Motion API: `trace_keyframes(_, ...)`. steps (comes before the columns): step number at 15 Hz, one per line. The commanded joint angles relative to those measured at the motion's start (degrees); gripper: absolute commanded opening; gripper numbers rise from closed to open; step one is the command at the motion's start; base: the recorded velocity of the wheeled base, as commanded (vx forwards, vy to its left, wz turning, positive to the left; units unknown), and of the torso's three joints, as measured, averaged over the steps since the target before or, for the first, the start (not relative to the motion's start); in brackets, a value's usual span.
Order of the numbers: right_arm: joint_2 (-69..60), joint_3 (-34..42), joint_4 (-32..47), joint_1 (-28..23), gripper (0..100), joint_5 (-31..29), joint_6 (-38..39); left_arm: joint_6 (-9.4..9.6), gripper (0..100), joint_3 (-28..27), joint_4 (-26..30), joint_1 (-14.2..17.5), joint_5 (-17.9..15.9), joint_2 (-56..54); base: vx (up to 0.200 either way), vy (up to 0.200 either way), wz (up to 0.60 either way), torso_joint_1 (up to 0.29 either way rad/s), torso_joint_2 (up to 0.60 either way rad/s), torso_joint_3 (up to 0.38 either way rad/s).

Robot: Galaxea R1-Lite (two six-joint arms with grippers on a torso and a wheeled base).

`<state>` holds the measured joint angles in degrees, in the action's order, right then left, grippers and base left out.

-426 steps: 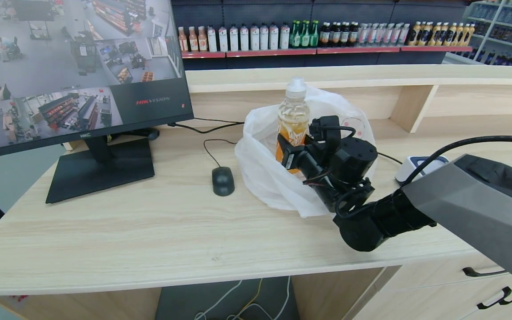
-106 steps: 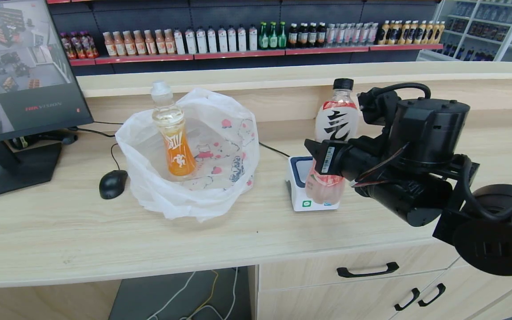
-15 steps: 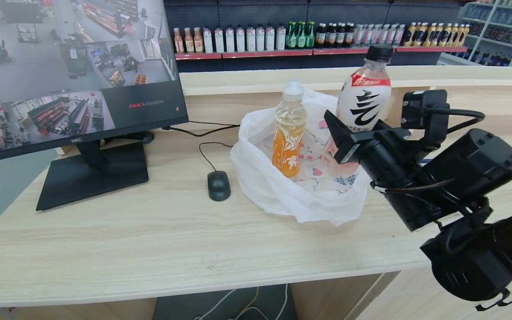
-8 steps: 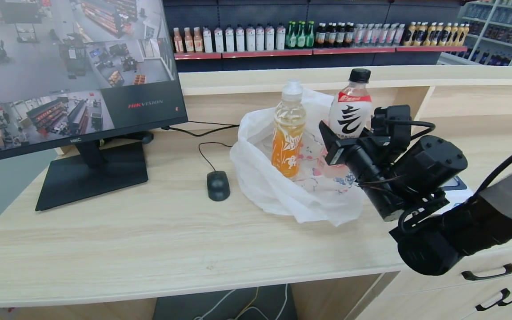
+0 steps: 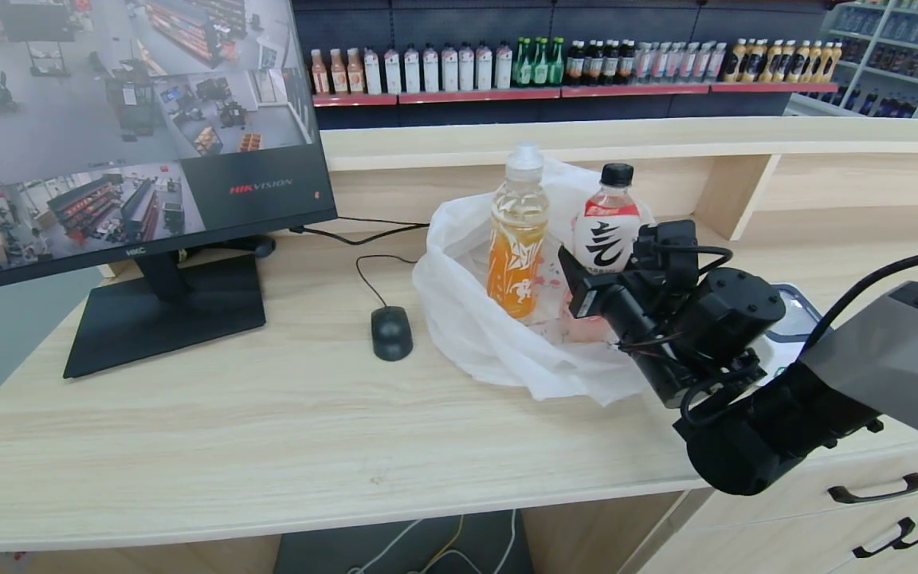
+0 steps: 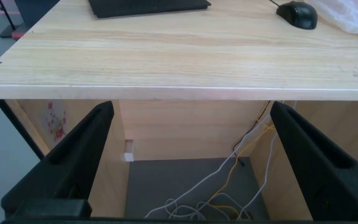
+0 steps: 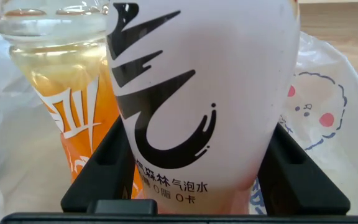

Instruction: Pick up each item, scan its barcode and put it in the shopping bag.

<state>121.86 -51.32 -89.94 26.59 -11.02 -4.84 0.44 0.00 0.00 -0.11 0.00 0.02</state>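
Observation:
A white plastic shopping bag (image 5: 499,351) stands open on the wooden counter. Inside it an orange drink bottle (image 5: 516,239) stands upright. To its right my right gripper (image 5: 596,293) is shut on a white bottle with a black cap (image 5: 606,235), upright, its lower part down inside the bag. In the right wrist view the white bottle (image 7: 204,106) sits between the dark fingers (image 7: 107,158), with the orange bottle (image 7: 58,99) close beside it and the bag (image 7: 331,106) behind. My left gripper (image 6: 191,162) hangs open and holds nothing, out past the counter's front edge.
A monitor (image 5: 124,135) on a black stand is at the counter's left, and a black mouse (image 5: 392,333) lies left of the bag. The barcode scanner (image 5: 795,319) sits right of the bag, partly behind my right arm. A raised wooden ledge (image 5: 586,135) runs behind.
Over the last second my right gripper has come down and slightly left with the white bottle, lowering it from above the bag's rim into the bag beside the orange bottle.

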Motion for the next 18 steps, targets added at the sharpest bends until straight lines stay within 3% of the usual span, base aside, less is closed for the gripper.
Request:
trace_keyframes(1,1.3,0.0,-0.1,0.0,0,-0.1,0.0,0.0,100,0.0,0.0,0.0,0.0,0.0,0.0,0.0,0.0,0.0,0.0,0.0)
trace_keyframes(17,1.3,3.2,-0.1,0.8,0,-0.3,1.8,0.0,100,0.0,0.0,0.0,0.0,0.0,0.0,0.0,0.0,0.0,0.0,0.0)
trace_keyframes(18,1.2,3.2,-0.1,0.8,100,-0.3,1.8,0.0,100,0.0,0.0,0.0,0.0,0.0,0.0,0.0,0.0,0.0,0.0,0.0)
